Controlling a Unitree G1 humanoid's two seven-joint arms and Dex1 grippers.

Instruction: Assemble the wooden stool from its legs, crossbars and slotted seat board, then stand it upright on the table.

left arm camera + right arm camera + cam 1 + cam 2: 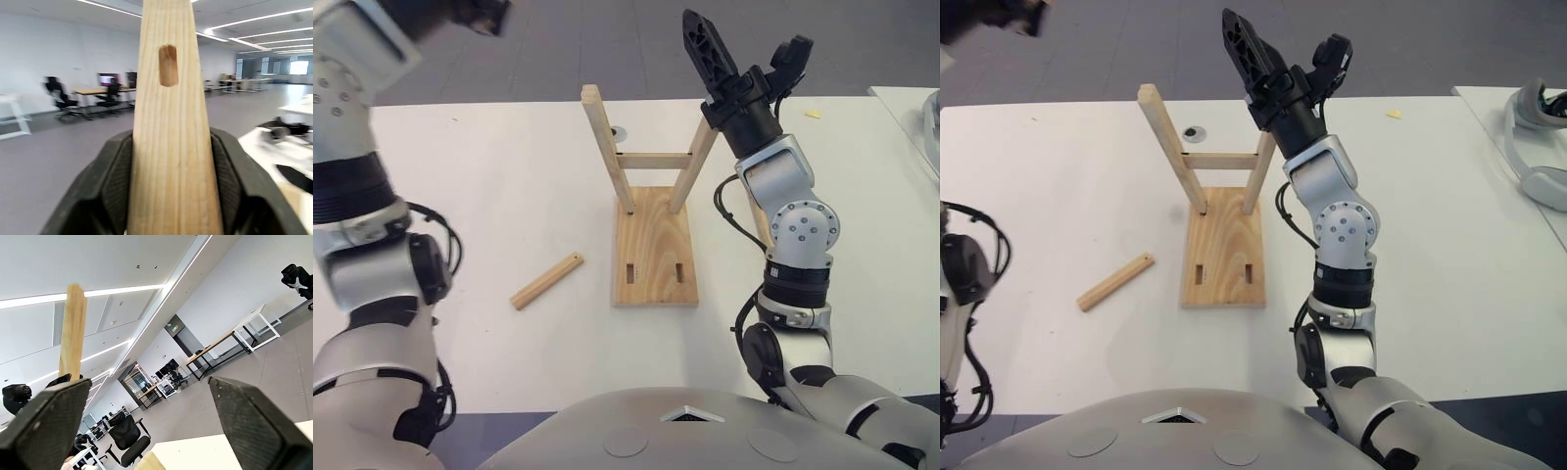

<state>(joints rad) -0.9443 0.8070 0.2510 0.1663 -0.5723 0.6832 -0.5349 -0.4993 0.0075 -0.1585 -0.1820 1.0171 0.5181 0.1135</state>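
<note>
One white table (489, 166), left pincer (171, 147) tight on leg (168, 103), right pincer (146, 396) agape, empty; office chairs (129, 443) beyond.

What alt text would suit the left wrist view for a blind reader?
A wooden stool leg with an oval slot near its far end is clamped between the left gripper's two black fingers. Behind it is an open office with desks and chairs.

Seat board (654, 250) and leg (171, 112) pale, grain-streaked wood — table (460, 196) white, left pincer (171, 136) black.
</note>
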